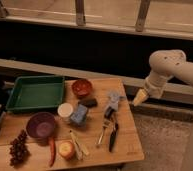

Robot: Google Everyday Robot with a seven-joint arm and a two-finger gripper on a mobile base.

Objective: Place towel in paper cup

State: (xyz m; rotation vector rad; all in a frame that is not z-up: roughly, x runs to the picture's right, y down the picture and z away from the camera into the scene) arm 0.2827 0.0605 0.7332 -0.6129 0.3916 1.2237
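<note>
A small blue-grey towel (79, 114) lies crumpled on the wooden table (125, 145), right of a white paper cup (65, 110) that stands upright and touches it. My gripper (138, 100) hangs at the end of the white arm (165, 67), off the table's right edge, well right of the towel and cup and above floor level. It holds nothing that shows.
A green tray (35, 92) sits back left, an orange bowl (82, 87) behind the cup, a dark block (88, 102), a purple bowl (40, 124), grapes (18, 148), a chili (52, 150), an apple (66, 149), a grey-blue tool (112, 101), a fork and dark utensils (110, 132).
</note>
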